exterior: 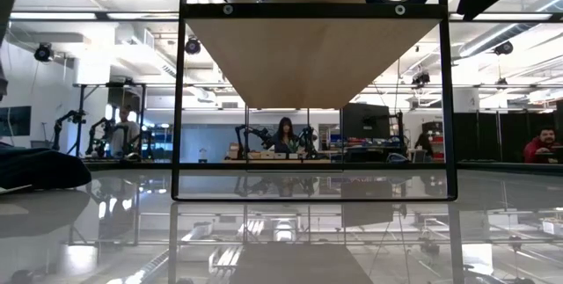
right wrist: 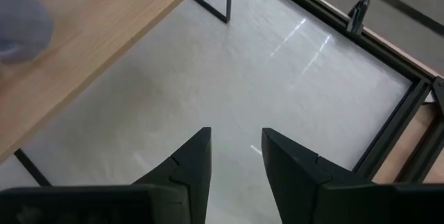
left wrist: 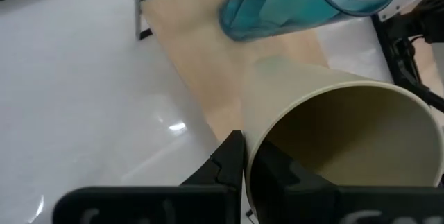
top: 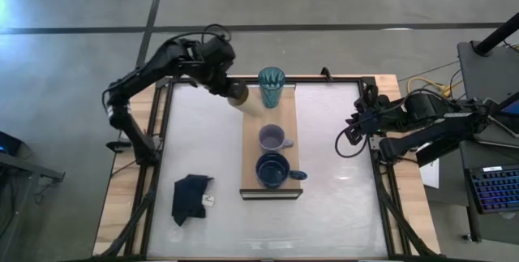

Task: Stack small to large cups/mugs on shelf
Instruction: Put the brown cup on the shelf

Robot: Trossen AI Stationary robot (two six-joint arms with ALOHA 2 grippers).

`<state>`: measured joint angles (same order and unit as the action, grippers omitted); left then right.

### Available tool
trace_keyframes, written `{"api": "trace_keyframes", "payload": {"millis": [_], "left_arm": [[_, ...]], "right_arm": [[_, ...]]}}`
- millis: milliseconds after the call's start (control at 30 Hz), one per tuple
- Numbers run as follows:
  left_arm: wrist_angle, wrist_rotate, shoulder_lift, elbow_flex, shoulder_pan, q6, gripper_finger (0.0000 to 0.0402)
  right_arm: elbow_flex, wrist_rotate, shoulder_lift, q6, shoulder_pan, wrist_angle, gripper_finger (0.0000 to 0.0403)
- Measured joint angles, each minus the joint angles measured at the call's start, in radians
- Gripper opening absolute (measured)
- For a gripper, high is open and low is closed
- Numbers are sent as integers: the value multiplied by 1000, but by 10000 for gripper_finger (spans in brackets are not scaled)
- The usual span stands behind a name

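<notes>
Left gripper: the left gripper [top: 229, 89] sits at about 11 o'clock on the table, just off the far left corner of the shelf [top: 252, 152]. In the left wrist view one finger [left wrist: 225, 158] is outside the rim of the cream cup [left wrist: 347, 141] and the other inside, so the tool is clamped on the cup's wall.
Cream cup: held in the air and tilted, its open mouth facing the wrist camera; in the high view it [top: 238, 93] shows just left of the teal tumbler [top: 271, 86], near it but apart.
Teal tumbler: upright at the far end of the shelf, toward 12 o'clock; in the left wrist view it [left wrist: 291, 2] is just beyond the cream cup.
Lavender mug: the lavender mug [top: 272, 139] stands at the middle of the shelf, handle pointing to 3 o'clock.
Dark blue mug: the dark blue mug [top: 273, 169] stands at the near end of the shelf, toward 6 o'clock, just beside the lavender mug, handle to 3 o'clock.
Shelf: a long board running 12 to 6 o'clock along the table's middle; the low view shows its underside [exterior: 312, 55] raised on a black frame.
Right gripper: the right gripper [right wrist: 236, 156] waits at 3 o'clock near the table's right edge, fingers a narrow gap apart, holding nothing.
Black cloth: the black cloth [top: 190, 197] lies at about 8 o'clock on the white tabletop [top: 340, 189], well apart from the shelf.
</notes>
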<state>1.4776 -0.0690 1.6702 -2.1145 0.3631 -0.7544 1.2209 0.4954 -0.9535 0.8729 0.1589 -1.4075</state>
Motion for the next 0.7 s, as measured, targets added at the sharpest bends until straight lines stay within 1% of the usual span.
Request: {"api": "trace_keyframes", "payload": {"millis": [133, 267, 467, 633, 700], "left_arm": [[-2, 3, 53, -48, -27, -1, 0], [-1, 13, 97, -70, -45, -1, 0], [-7, 25, 130, -73, -62, -8, 0], [-86, 24, 142, -72, -71, -25, 0], [-94, 23, 145, -73, -73, -25, 0]], "right_arm": [[0, 2, 0, -10, 0, 0, 121], [0, 3, 0, -14, 0, 0, 121], [0, 3, 0, -20, 0, 0, 121], [0, 3, 0, -28, 0, 0, 121], [0, 3, 2, -34, 0, 0, 121]]}}
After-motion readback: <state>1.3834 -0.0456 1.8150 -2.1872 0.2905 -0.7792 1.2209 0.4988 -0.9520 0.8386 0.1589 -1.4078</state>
